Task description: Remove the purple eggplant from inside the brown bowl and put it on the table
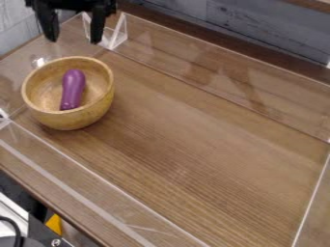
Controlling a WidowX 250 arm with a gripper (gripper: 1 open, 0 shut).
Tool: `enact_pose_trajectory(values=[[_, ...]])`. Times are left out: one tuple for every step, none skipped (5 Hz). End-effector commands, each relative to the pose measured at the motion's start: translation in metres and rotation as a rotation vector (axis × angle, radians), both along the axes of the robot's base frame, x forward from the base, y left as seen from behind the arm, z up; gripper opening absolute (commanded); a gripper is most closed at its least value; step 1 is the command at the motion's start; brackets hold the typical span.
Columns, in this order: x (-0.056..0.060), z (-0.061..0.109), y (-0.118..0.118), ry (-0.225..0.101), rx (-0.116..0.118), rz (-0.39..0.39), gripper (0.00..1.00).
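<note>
The purple eggplant [72, 89] lies inside the brown bowl [93, 108] at the left of the table [194, 154], its long axis running roughly toward the back. My gripper [72, 29] hangs at the top left, above and behind the bowl, pointing down. Its two dark fingers [49, 23] stand wide apart with nothing between them. It is open and touches neither the bowl nor the eggplant.
Clear plastic walls [219, 53] run along the table's edges, with a clear triangular bracket [114, 37] right beside the gripper at the back left. A grey plank wall [258, 24] stands behind. Bare wood stretches to the right of the bowl.
</note>
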State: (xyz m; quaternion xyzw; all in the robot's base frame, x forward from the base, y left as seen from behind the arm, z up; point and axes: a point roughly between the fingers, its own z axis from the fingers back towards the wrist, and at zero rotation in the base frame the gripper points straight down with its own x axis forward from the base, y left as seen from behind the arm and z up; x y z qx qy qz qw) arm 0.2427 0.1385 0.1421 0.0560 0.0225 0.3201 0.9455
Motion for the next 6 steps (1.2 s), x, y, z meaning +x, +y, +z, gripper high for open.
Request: enact_pose_trajectory(values=[[-0.004, 0.005, 0.006, -0.024, 0.024, 0.036, 1.00], [-0.005, 0.001, 0.006, -0.006, 0.028, 0.043, 1.00], [-0.007, -0.004, 0.012, 0.010, 0.032, 0.145, 1.00], [-0.009, -0.010, 0.022, 0.024, 0.037, 0.250, 1.00], [-0.006, -0.010, 0.023, 0.031, 0.036, 0.215, 1.00], [-0.004, -0.010, 0.024, 0.038, 0.033, 0.181, 1.00]])
